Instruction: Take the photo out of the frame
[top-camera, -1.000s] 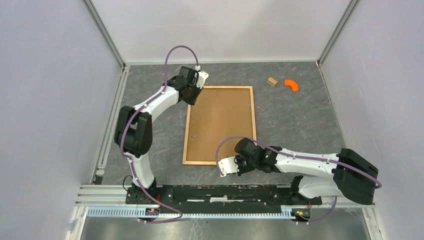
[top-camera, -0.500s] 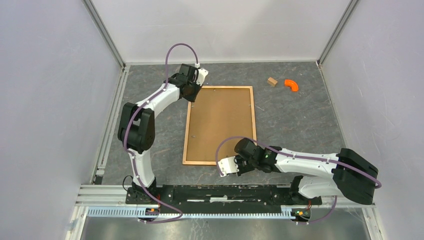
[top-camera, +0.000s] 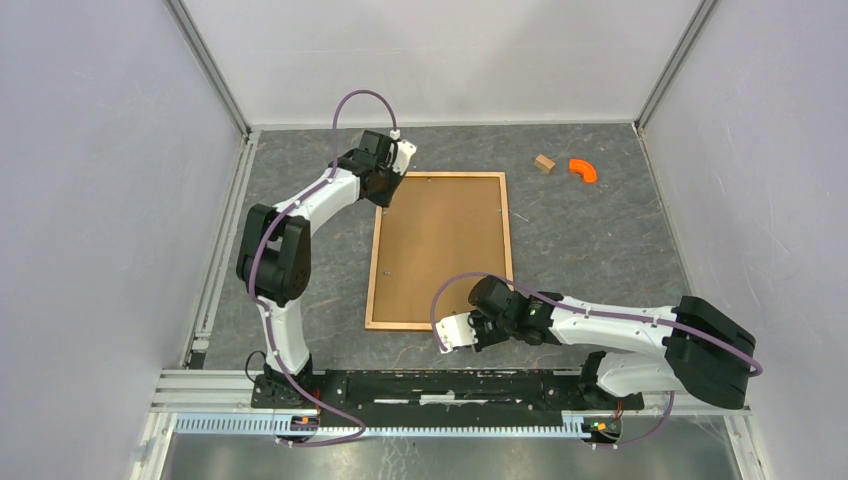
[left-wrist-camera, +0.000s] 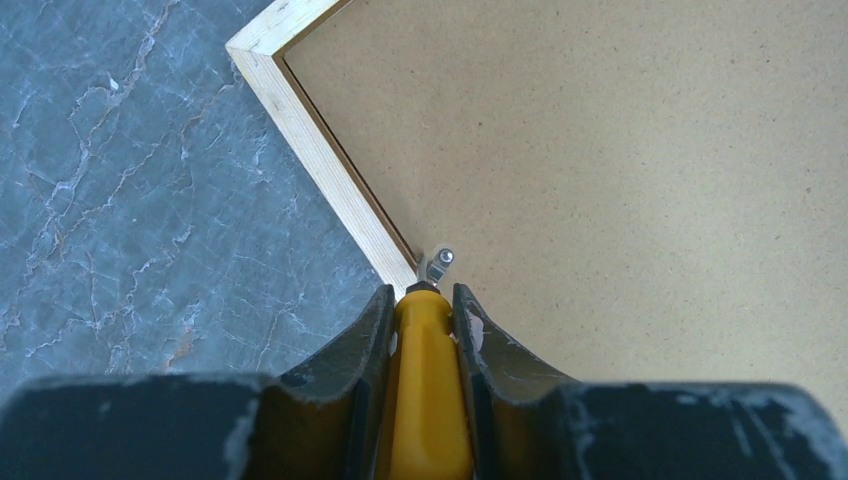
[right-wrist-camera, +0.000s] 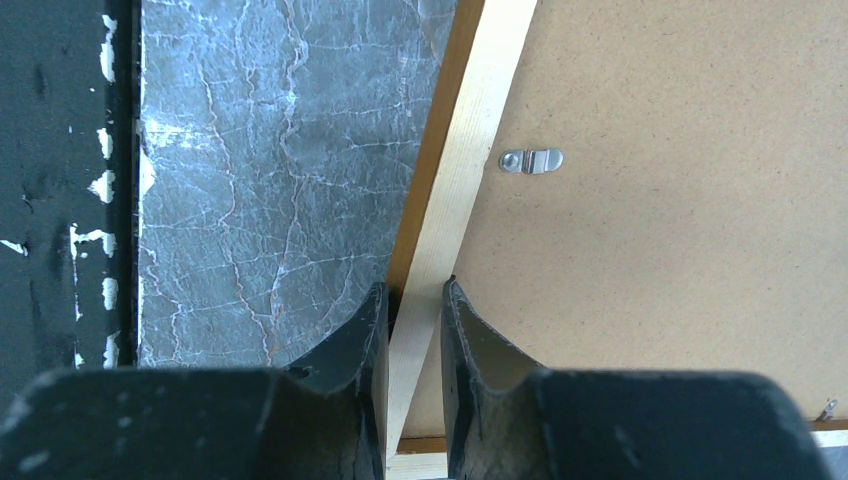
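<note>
The frame (top-camera: 509, 240) lies face down on the grey table, its brown backing board (top-camera: 440, 250) facing up. The photo is hidden under the board. My left gripper (top-camera: 385, 185) is at the frame's far left corner, shut on a yellow-handled tool (left-wrist-camera: 428, 380). The tool's tip touches a small metal clip (left-wrist-camera: 440, 262) beside the pale frame border (left-wrist-camera: 310, 140). My right gripper (top-camera: 452, 332) is at the frame's near right corner. In the right wrist view it (right-wrist-camera: 415, 300) is shut on the frame's wooden bar (right-wrist-camera: 460, 170), with another metal clip (right-wrist-camera: 531, 160) lying on the board.
A small wooden block (top-camera: 544, 163) and an orange curved piece (top-camera: 582, 170) lie at the far right of the table. The black mounting rail (top-camera: 440, 385) runs along the near edge. Grey walls enclose the table on three sides.
My left arm has shifted slightly, its elbow moving a little, with the gripper staying at the frame's far left corner. The right arm and the frame have not moved.
</note>
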